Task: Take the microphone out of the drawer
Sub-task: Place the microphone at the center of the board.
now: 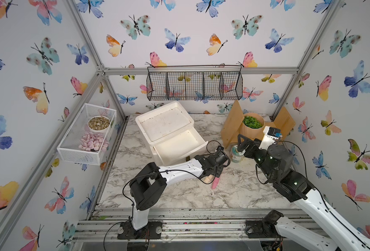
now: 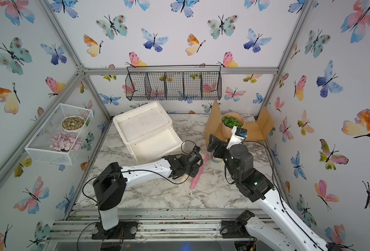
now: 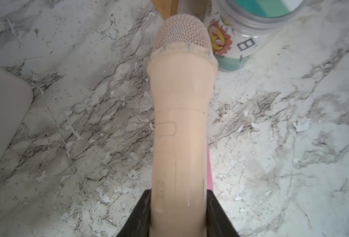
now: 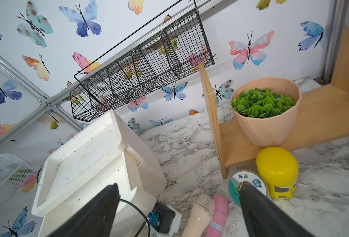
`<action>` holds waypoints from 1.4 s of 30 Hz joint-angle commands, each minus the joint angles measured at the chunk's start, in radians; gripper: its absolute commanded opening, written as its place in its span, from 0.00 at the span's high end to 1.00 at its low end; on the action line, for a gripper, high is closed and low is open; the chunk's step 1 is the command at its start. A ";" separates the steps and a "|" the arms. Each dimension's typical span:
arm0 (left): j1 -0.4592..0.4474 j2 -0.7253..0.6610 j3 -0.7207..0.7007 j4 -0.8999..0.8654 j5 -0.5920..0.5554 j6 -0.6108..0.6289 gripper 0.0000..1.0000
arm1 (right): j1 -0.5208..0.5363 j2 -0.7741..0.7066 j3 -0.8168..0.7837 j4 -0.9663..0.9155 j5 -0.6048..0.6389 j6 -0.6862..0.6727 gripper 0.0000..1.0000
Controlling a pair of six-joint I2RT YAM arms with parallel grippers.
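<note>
Over the marble table (image 1: 201,195), outside the open drawer (image 1: 177,143), my left claw (image 3: 178,207) is clamped on the beige microphone (image 3: 179,123). Its jaws pinch the smooth handle around the middle, and the mesh head points away toward the printed tin (image 3: 241,47). The drawer floor shows bare, so I judge the removal essentially done; what remains is a clean set-down. The microphone is held clear of the marble. Hazards, as I judge them: (a) the hold sits around mid-handle, so the long, rounded body could pivot or slide between my pads if I swing it quickly. (b) A pink stick (image 4: 218,213) lies right alongside, and letting go carelessly could roll the microphone against it — or push both into the tin. (c) The head is near the tin, so any forward drift risks a knock, with the yellow jar (image 4: 277,170) just behind it. (d) My right claw (image 4: 179,187) hangs higher up and off to the right, with jaws spread wide and holding nothing — a crossing move by either arm could cause a collision.
</note>
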 commanded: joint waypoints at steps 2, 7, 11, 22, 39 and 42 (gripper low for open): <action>-0.001 0.047 0.049 -0.014 -0.145 -0.065 0.63 | -0.003 -0.024 -0.016 -0.025 0.042 0.003 0.02; 0.001 0.077 0.046 0.007 -0.196 -0.085 0.60 | -0.002 -0.031 -0.021 -0.032 0.046 0.001 0.02; 0.002 0.126 0.046 0.028 -0.199 -0.083 0.58 | -0.003 -0.028 -0.021 -0.030 0.040 0.001 0.02; 0.006 0.185 0.040 0.085 -0.136 -0.049 0.53 | -0.002 -0.021 -0.020 -0.032 0.033 0.003 0.02; 0.006 0.217 0.063 0.079 -0.063 -0.041 0.41 | -0.003 -0.022 0.001 -0.046 0.030 -0.002 0.02; 0.005 0.219 0.064 0.077 -0.053 -0.041 0.39 | -0.003 -0.020 0.008 -0.049 0.028 -0.006 0.02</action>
